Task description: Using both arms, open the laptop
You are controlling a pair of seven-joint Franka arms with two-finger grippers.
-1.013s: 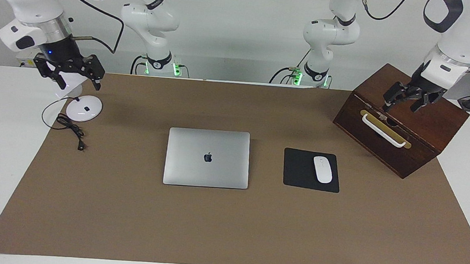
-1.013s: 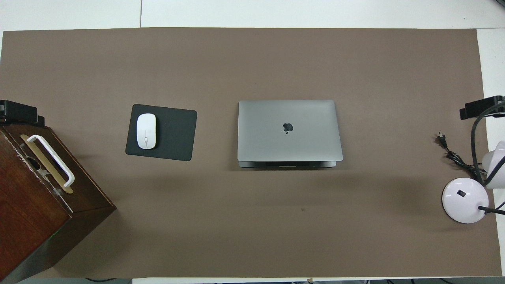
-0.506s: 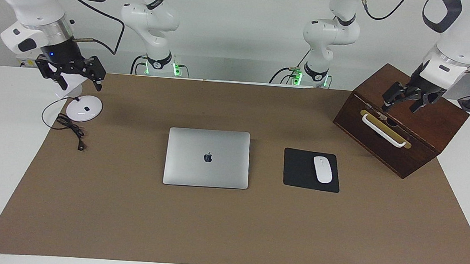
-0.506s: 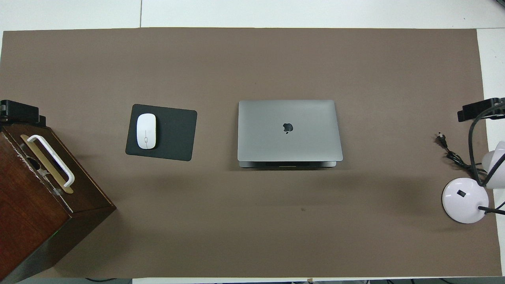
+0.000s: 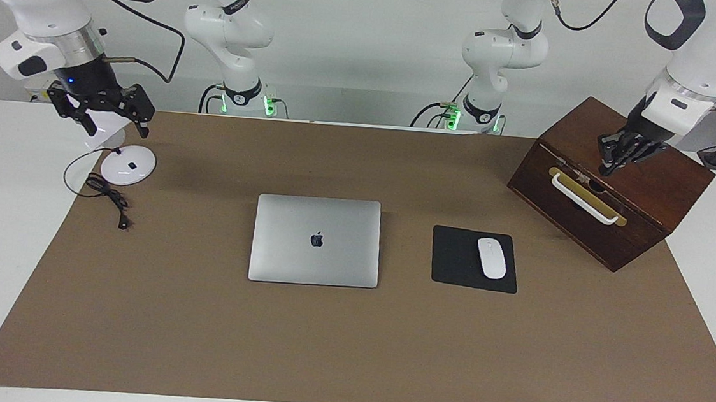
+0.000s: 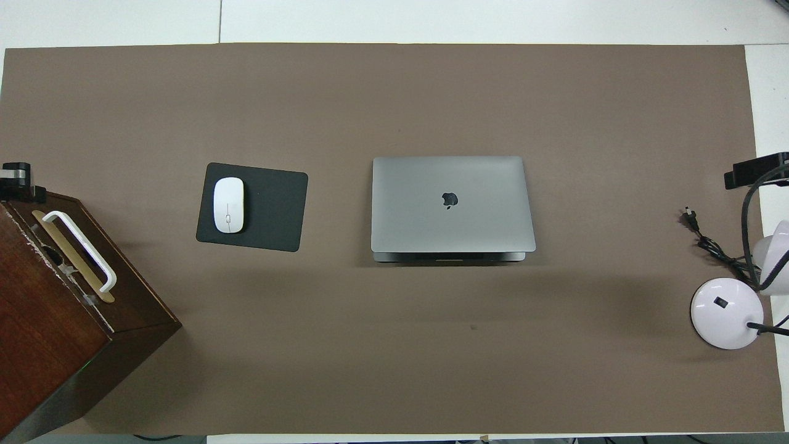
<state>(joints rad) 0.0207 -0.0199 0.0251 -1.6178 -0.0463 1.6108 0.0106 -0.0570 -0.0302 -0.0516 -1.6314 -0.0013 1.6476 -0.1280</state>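
The laptop (image 5: 316, 240) (image 6: 452, 203) lies closed and flat in the middle of the brown mat, lid up with the dark logo showing. My left gripper (image 5: 610, 164) hangs shut over the top of the wooden box, with nothing between its fingertips; only its tip (image 6: 15, 179) shows in the overhead view. My right gripper (image 5: 112, 121) hangs open and holds nothing above the white desk lamp, at the right arm's end of the table. Its tip (image 6: 761, 169) shows at the edge of the overhead view. Both grippers are well away from the laptop.
A white mouse (image 5: 491, 257) lies on a black mouse pad (image 5: 455, 260) beside the laptop, toward the left arm's end. A dark wooden box (image 5: 608, 189) with a white handle stands at that end. A white lamp base (image 5: 129, 164) and its black cable (image 5: 106, 194) lie at the right arm's end.
My left gripper has closed its fingers over the box. My right gripper has shifted slightly toward its end of the table. The laptop has not moved.
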